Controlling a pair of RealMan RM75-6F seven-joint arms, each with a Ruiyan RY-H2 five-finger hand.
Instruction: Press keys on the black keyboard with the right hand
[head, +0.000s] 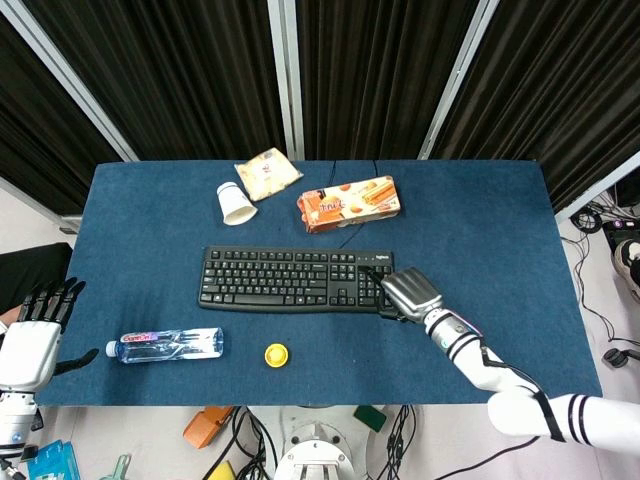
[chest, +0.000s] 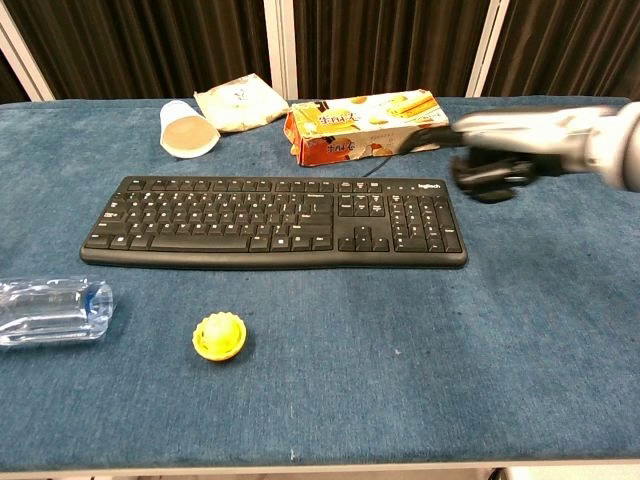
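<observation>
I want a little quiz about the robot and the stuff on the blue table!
1. True or false: the right robot hand is over the keyboard's number-pad end.
2. Which lies on its side near the left robot hand? A) water bottle B) paper cup C) snack box
3. Fill in: the small cap in front of the keyboard is ____.

Key: 1 true. 2 A. 3 yellow.
</observation>
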